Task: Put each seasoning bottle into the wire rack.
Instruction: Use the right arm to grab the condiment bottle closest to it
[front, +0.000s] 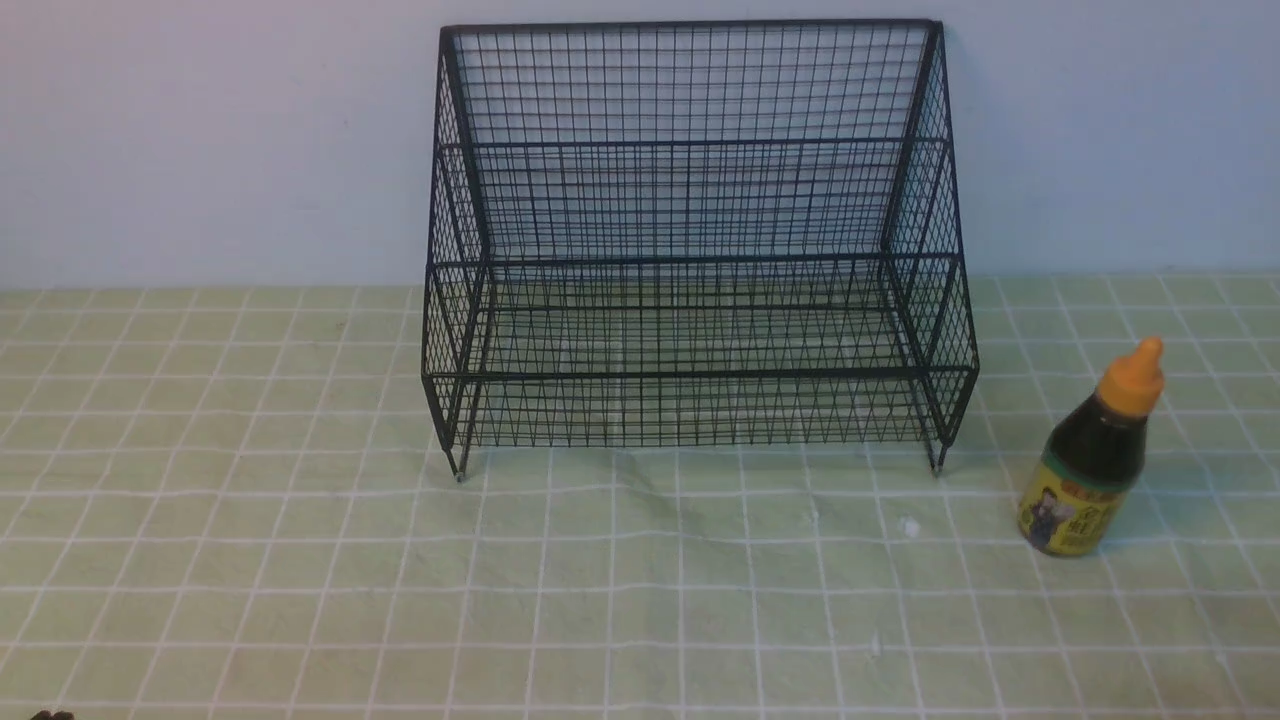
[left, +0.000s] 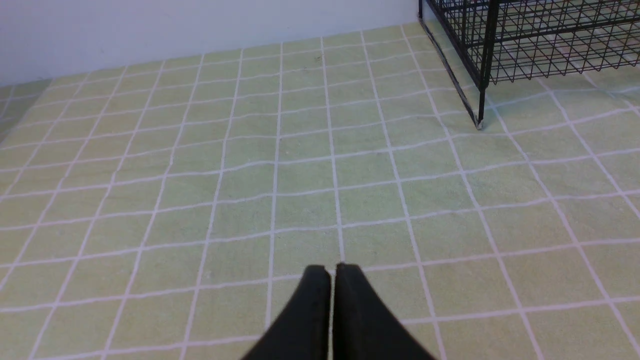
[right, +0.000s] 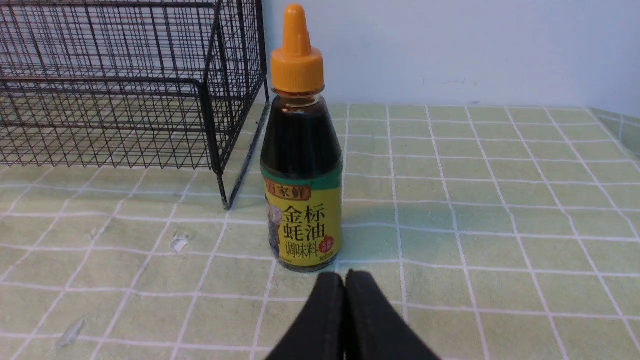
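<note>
Looking over the feeds, I see the seasoning bottle (front: 1092, 460) standing upright toward the right edge of the tabletop (front: 300, 560), just outside the right side of the wire rack (front: 690, 250), which sits empty against the far edge, about midway along it. My right hand (right: 345, 280) is clenched on nothing, its fingers (right: 325, 312) pressed together and aimed at the base of the bottle from well short of it; my left hand (left: 332, 272) is likewise clenched and empty, over bare tabletop nearer the left edge. The main danger, as I judge it, is driving forward with the right hand clenched: it would shove the tall, narrow bottle over or skid it into the mesh. Once spread, the inner finger has little room beside the rack and could snag the wire. A shallow lift could clip the bottle's base on the rack's front rail.
</note>
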